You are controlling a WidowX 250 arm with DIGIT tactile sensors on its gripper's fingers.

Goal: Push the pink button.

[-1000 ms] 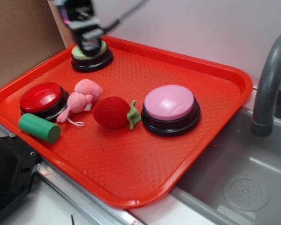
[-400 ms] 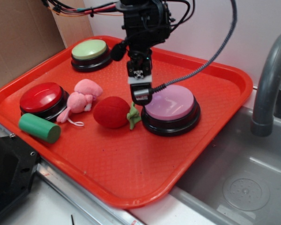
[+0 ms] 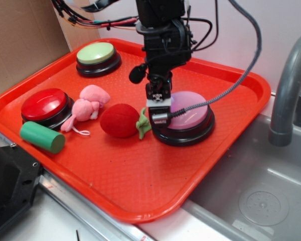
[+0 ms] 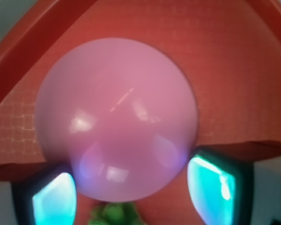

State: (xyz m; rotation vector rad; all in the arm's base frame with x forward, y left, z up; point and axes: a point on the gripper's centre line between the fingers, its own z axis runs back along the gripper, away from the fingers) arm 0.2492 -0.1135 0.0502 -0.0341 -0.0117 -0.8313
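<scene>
The pink button (image 3: 191,113), a large pale pink dome on a black base, sits at the right of the red tray (image 3: 140,215). My gripper (image 3: 159,116) points down at the button's left edge, its tip at or just above the dome; contact is unclear. In the wrist view the pink button (image 4: 117,117) fills the middle of the picture. There my gripper (image 4: 133,197) stands open, its two cyan-lit fingertips (image 4: 54,204) set apart on either side of the dome's near edge, with nothing held between them.
On the tray are a red strawberry plush (image 3: 119,120) just left of the gripper, a pink plush toy (image 3: 88,106), a red button (image 3: 42,104), a green button (image 3: 96,52) and a green cylinder (image 3: 41,136). A grey sink (image 3: 261,196) and faucet (image 3: 288,85) lie to the right.
The gripper left the green button at the back left, crossed the tray to the right and came down at the pink button's left edge.
</scene>
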